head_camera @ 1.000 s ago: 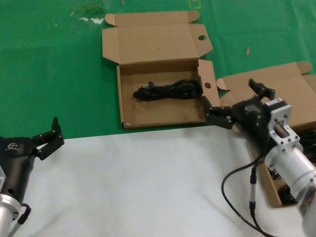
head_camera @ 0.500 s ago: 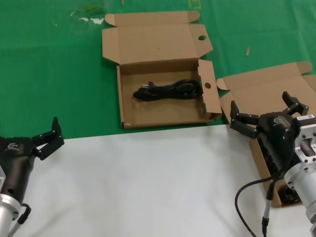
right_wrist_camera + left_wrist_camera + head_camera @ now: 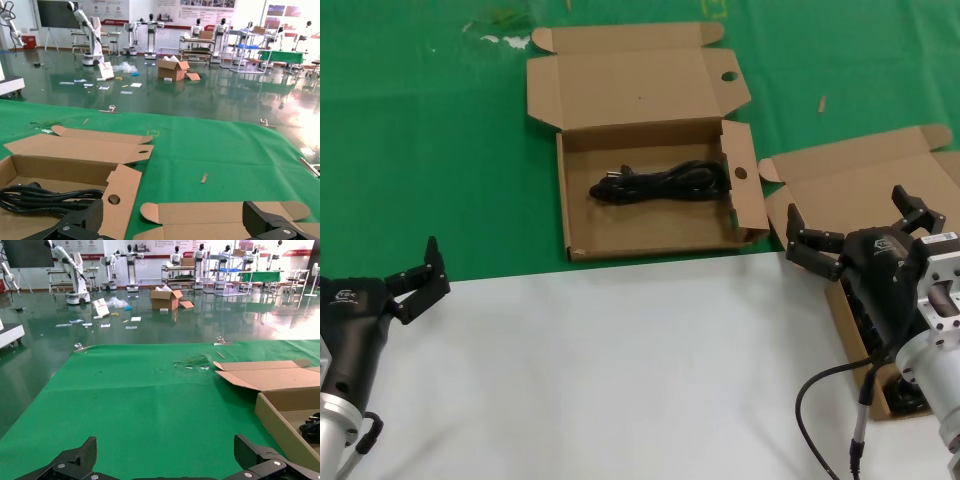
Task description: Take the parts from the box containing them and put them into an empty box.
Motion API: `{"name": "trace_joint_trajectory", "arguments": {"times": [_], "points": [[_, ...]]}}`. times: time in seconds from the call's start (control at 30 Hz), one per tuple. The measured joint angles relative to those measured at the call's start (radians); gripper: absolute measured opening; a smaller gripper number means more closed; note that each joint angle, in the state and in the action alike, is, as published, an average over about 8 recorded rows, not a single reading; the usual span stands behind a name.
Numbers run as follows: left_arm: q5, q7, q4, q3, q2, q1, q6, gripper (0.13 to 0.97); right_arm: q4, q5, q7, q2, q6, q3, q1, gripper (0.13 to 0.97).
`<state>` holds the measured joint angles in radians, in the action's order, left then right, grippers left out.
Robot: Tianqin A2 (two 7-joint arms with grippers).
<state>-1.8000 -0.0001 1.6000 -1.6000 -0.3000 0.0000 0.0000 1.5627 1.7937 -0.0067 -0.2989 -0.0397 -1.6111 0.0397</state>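
The wide box with round holes (image 3: 582, 225) lies open in the middle of the green cloth, and one black coiled cable (image 3: 660, 183) rests inside it. At the right edge stands the other cardboard box (image 3: 880, 175) with its lid open; black cable parts (image 3: 865, 312) show in it, mostly hidden by my right arm. My right gripper (image 3: 850, 222) hangs open over that box's lid, holding nothing. The right wrist view shows the cable (image 3: 45, 197), the holed flap (image 3: 120, 195) and the lid (image 3: 220, 214) ahead of the open right gripper (image 3: 172, 225). My left gripper (image 3: 415, 278) waits open at the lower left.
A white sheet (image 3: 620, 370) covers the near half of the table, green cloth (image 3: 440, 150) the far half. Small scraps (image 3: 505, 40) lie at the back left. The left wrist view shows the holed box's wall (image 3: 280, 425) off to one side of the open left gripper (image 3: 165, 465).
My right gripper moved right, from the holed box's right flap to above the right-hand box, then stopped. The cable and left arm stayed put.
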Motion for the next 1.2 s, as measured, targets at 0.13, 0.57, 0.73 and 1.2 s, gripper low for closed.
{"name": "trace_joint_trajectory", "arguments": {"times": [0.13, 0.57, 0.73, 1.2], "points": [[0.000, 0.000, 0.000, 0.000, 0.000, 0.000, 0.000, 0.966, 0.000, 0.000, 0.000, 0.000, 0.000, 0.000, 0.000, 0.966], [0.000, 0.000, 0.000, 0.000, 0.000, 0.000, 0.000, 0.966, 0.000, 0.000, 0.000, 0.000, 0.000, 0.000, 0.000, 0.966], [0.000, 0.000, 0.000, 0.000, 0.000, 0.000, 0.000, 0.966, 0.000, 0.000, 0.000, 0.000, 0.000, 0.000, 0.000, 0.966], [0.000, 0.000, 0.000, 0.000, 0.000, 0.000, 0.000, 0.966, 0.000, 0.000, 0.000, 0.000, 0.000, 0.000, 0.000, 0.966]]}}
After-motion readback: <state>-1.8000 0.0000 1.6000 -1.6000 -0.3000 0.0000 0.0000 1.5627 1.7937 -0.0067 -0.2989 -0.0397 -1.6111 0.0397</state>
